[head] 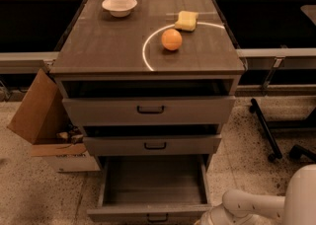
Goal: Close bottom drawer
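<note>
The bottom drawer (153,182) of the grey three-drawer cabinet stands pulled far out, and its plain grey interior shows empty. Its slim front panel with a small dark handle (157,217) lies at the bottom edge of the view. The middle drawer (153,145) and the top drawer (148,110) also stand a little open. My white arm (261,206) comes in from the bottom right, just right of the bottom drawer's front corner. The gripper itself is below the edge of the view.
On the cabinet top lie a white bowl (119,5), an orange (171,39) and a yellow sponge (186,20). An open cardboard box (42,120) stands on the floor at the left. Black chair-base legs (266,128) lie on the floor at the right.
</note>
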You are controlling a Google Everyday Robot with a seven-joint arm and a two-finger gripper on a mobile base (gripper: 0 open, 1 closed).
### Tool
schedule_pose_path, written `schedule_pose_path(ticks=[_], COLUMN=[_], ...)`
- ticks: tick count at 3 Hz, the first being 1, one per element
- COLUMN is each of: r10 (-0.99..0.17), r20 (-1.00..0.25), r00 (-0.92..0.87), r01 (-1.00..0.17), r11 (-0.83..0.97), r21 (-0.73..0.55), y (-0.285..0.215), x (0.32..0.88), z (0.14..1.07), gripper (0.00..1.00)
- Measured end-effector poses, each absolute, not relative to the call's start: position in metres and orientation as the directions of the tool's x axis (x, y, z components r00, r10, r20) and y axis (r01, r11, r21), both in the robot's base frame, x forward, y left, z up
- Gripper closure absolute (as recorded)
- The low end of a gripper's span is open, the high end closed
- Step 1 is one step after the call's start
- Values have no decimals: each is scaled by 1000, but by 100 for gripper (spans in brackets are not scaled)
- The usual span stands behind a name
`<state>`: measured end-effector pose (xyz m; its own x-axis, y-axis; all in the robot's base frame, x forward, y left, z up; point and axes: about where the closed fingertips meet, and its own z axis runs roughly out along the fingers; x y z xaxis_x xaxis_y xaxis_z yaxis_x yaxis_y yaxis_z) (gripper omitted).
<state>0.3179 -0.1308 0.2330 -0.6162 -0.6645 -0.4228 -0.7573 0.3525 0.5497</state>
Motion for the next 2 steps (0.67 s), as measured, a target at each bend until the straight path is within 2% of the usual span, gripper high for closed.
schedule_pose_path(ticks=[2], r10=[-650], r20=[-464], r00=[-602], r01=[-780], r11=[355], r21=[515], y=[-163], x=[354], z=[179], gripper=[100])
